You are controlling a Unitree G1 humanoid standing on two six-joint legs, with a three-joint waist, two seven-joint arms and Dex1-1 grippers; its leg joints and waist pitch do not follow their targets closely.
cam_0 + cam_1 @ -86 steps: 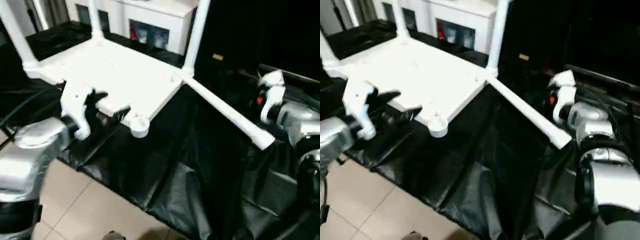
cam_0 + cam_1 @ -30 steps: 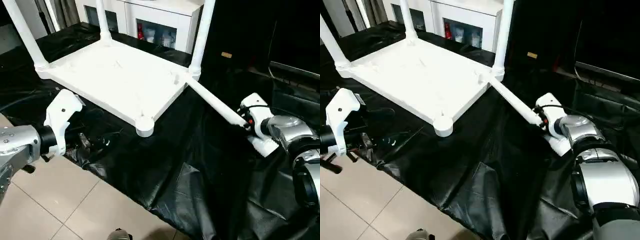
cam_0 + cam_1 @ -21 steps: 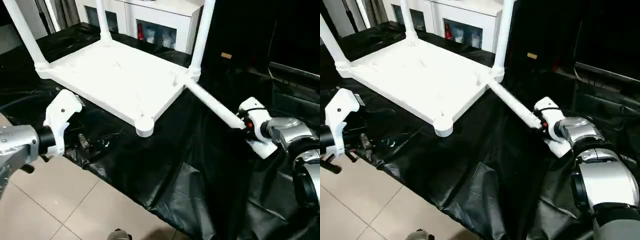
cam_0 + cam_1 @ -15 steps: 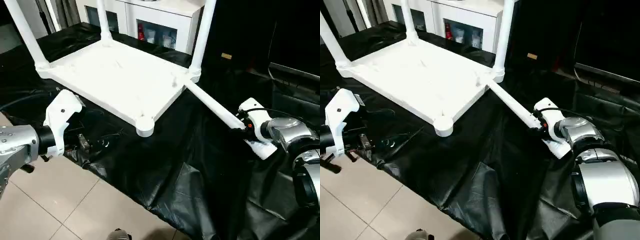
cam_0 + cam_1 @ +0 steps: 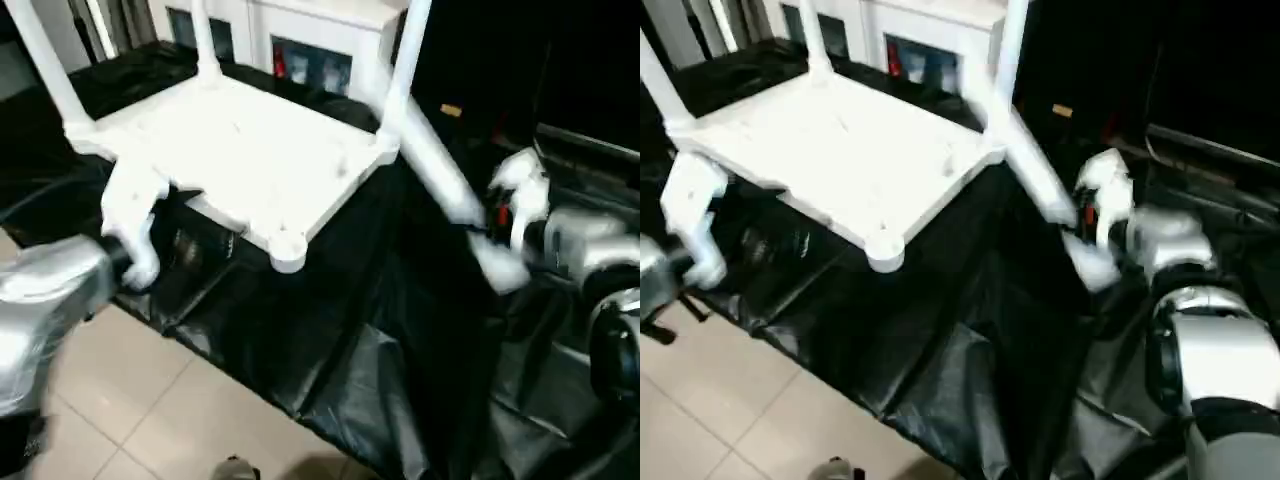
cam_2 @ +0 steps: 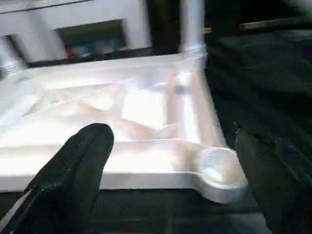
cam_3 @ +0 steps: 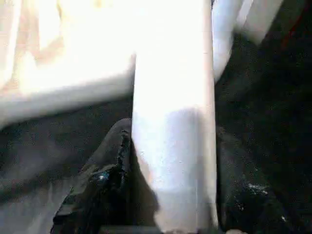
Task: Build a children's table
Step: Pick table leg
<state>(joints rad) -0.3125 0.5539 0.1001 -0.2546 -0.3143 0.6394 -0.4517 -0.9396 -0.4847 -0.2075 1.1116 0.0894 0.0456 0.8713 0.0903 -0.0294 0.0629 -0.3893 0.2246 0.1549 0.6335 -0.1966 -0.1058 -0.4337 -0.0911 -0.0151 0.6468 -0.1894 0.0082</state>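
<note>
Tabletop (image 5: 230, 150) lies underside up; right tool (image 7: 168, 195) grips loose leg (image 5: 440, 190).

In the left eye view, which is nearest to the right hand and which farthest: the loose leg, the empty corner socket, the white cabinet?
1. Loose leg: gripped in the right hand, at the right.
2. Empty corner socket: tabletop's near corner, centre.
3. White cabinet: at the back, behind the tabletop.

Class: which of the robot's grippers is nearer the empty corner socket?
Left. The left gripper hangs open just before the socket; the right gripper grips the loose leg off the tabletop's right side.
</note>
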